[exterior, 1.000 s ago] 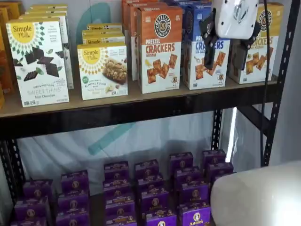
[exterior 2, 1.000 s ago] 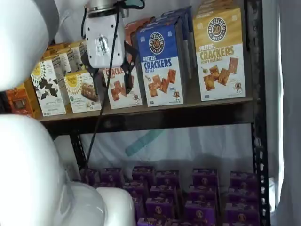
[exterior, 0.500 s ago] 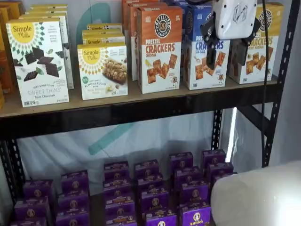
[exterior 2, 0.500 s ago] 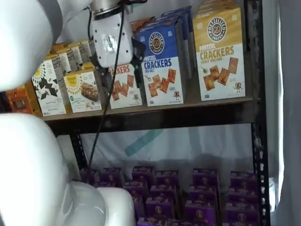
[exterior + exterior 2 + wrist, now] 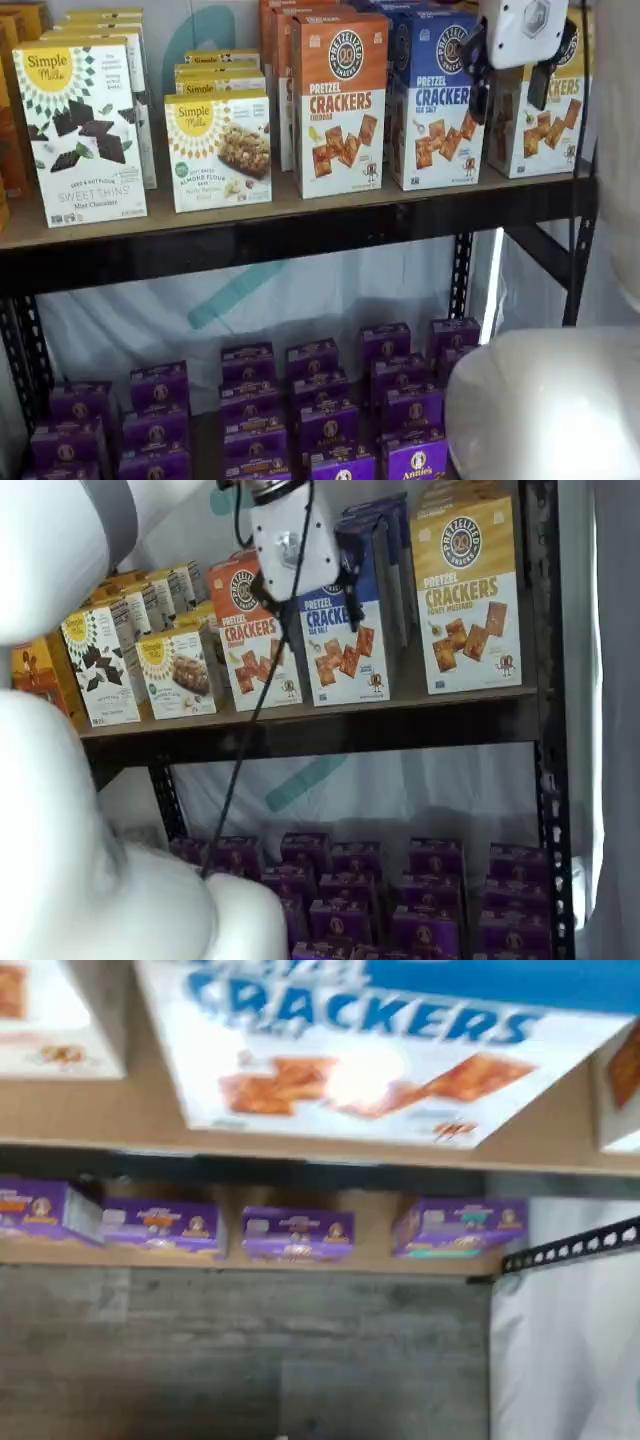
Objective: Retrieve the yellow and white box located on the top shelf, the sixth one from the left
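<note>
The yellow and white box (image 5: 468,595) stands at the right end of the top shelf (image 5: 400,708), upright. In a shelf view the white gripper body partly covers it (image 5: 548,120). My gripper (image 5: 509,95) hangs in front of the shelf, open and empty, with a plain gap between its black fingers (image 5: 479,92). In a shelf view the gripper (image 5: 307,598) is in front of the blue crackers box (image 5: 340,645), left of the yellow box. The wrist view shows the blue box (image 5: 380,1050) close up on the shelf board (image 5: 120,1120).
An orange-topped crackers box (image 5: 338,105) and Simple Mills boxes (image 5: 80,130) stand further left on the top shelf (image 5: 300,215). Several purple boxes (image 5: 320,400) fill the lower level. A black upright (image 5: 545,730) bounds the shelf at the right. The white arm (image 5: 60,780) fills the foreground.
The gripper has moved right and slightly up along the top shelf, from the orange and blue boxes toward the yellow one. The boxes have not moved.
</note>
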